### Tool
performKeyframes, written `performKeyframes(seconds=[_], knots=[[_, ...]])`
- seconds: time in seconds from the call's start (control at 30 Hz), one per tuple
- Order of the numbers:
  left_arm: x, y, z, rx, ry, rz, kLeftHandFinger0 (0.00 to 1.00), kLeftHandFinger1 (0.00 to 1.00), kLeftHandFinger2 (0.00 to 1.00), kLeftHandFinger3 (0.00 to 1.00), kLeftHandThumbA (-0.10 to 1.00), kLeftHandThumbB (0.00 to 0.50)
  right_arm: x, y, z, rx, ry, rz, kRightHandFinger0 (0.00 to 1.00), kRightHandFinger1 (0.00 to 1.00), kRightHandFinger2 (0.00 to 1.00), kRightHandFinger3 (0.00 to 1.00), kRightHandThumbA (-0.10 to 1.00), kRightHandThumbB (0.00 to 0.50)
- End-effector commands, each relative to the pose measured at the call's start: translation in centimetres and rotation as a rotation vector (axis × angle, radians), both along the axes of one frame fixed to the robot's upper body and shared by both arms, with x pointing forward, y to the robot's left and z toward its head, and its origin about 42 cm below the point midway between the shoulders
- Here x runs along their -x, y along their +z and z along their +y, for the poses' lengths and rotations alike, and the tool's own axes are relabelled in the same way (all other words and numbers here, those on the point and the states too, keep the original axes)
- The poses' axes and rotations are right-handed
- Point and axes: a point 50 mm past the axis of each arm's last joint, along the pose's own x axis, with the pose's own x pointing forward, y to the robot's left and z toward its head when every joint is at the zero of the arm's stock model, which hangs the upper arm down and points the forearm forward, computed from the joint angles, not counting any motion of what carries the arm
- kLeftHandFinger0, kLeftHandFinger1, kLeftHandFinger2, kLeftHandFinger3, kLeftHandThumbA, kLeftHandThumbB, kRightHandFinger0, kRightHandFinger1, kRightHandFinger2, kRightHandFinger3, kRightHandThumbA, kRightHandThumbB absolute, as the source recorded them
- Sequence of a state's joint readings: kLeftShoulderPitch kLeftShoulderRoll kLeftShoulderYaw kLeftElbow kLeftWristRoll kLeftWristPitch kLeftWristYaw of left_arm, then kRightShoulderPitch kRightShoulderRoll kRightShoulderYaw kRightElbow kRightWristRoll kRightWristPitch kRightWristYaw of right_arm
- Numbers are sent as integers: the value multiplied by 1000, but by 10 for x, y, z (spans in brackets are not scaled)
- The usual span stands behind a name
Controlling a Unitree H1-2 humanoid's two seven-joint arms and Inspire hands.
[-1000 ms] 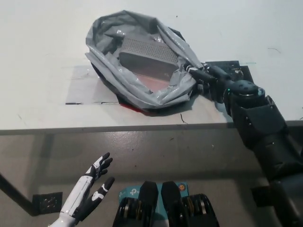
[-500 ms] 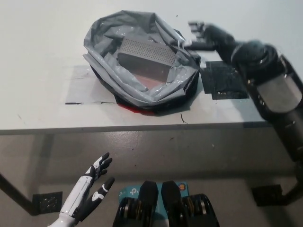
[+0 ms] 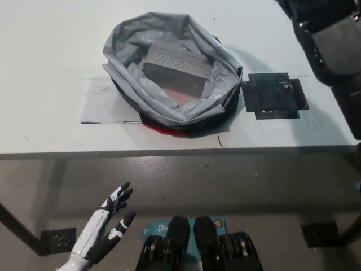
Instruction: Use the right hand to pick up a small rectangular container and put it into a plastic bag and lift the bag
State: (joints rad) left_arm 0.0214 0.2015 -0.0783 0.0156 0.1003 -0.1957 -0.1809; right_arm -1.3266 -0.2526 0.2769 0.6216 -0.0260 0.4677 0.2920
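Looking down from my head camera, the grey plastic bag (image 3: 169,73) sits on the white desk (image 3: 51,56), its mouth rolled open and facing up, with a dark base and a bit of red showing under its near edge. The small rectangular container (image 3: 179,63) lies inside the bag, tilted, its dotted top face towards me and one long side visible below it. The bag's crumpled rim rings it on all sides.

Just to the right of the bag, flat on the desk and near but apart from it, is a black square mat (image 3: 274,95). Lines of dark tape (image 3: 107,121) run along the desk surface to the left of the bag, close to the desk's front edge.

My black right arm (image 3: 333,39) shows at the upper right corner, above the desk and well clear of the bag. My right robot hand itself is outside the picture, so I cannot tell how it stands.

My white left robot hand (image 3: 104,228) rests low at the lower left, below the desk's front edge and over the grey floor (image 3: 225,186). It is released, palm showing, fingers spread apart and grasping nothing. A small dark square (image 3: 55,241) lies on the floor just left of it.
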Motion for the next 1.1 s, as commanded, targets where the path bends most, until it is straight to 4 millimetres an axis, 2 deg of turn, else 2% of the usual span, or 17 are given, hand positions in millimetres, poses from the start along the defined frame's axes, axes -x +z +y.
performKeyframes(seconds=[0.0,0.07,0.13,0.17,0.2,0.3,0.33,0.37,0.43,0.5,0.57,0.63,0.7,0.73,0.77,0.97,1.07], knots=[[-1,11,6,0,9,-63,1000,1000,1000,1000,831,500,20,48,-18,52,-46,-200,1000,1000,1000,1000,912,494],[-6,13,7,-2,15,-75,1000,1000,1000,1000,835,500,49,54,-35,133,-81,-365,1000,1000,1000,1000,1000,485],[-12,16,7,-2,16,-83,1000,1000,1000,1000,832,500,68,59,-45,149,-82,-449,1000,1000,1000,1000,1000,468],[-19,20,8,0,15,-95,1000,1000,1000,1000,837,500,87,66,-56,149,-76,-519,1000,1000,1000,1000,1000,456],[-19,20,8,0,15,-95,1000,1000,1000,1000,837,500,87,66,-56,149,-76,-519,1000,1000,1000,1000,1000,456],[-39,34,7,-3,14,-131,1000,1000,1000,1000,886,500,166,77,-97,136,-46,-750,1000,1000,1000,1000,1000,431],[-43,37,7,-4,15,-136,1000,1000,1000,1000,885,500,184,77,-105,129,-36,-794,1000,1000,1000,1000,1000,431],[-46,40,8,-5,13,-140,1000,1000,1000,1000,908,500,210,70,-118,70,-6,-839,1000,1000,1000,1000,978,405],[-50,45,8,-7,10,-145,1000,1000,1000,1000,921,500,245,58,-133,9,26,-895,1000,1000,1000,1000,908,375],[-52,47,8,-9,9,-146,1000,1000,1000,1000,958,500,280,39,-148,37,15,-944,1000,1000,1000,1000,1000,406],[-55,50,7,-5,4,-154,1000,1000,1000,1000,974,500,313,15,-158,41,16,-958,1000,1000,1000,1000,1000,407],[-58,51,8,-1,2,-160,1000,1000,1000,1000,999,500,326,-5,-164,-3,22,-929,1000,1000,1000,1000,1000,418],[-60,52,9,0,-1,-165,1000,1000,1000,1000,1000,500,335,-23,-167,-59,45,-916,1000,1000,1000,1000,947,381],[-61,52,9,-1,-2,-166,1000,1000,1000,1000,1000,500,340,-38,-167,-110,64,-909,1000,1000,1000,1000,888,415],[-61,52,9,-1,-6,-166,1000,1000,1000,1000,1000,500,346,-55,-167,-169,77,-901,1000,1000,1000,1000,862,416],[-52,42,14,4,0,-149,1000,1000,1000,1000,1000,500,378,-122,-148,-259,105,-846,1000,1000,1000,1000,974,448],[-52,41,16,7,4,-153,1000,1000,1000,1000,1000,500,379,-128,-139,-305,102,-849,1000,1000,1000,1000,1000,412]])
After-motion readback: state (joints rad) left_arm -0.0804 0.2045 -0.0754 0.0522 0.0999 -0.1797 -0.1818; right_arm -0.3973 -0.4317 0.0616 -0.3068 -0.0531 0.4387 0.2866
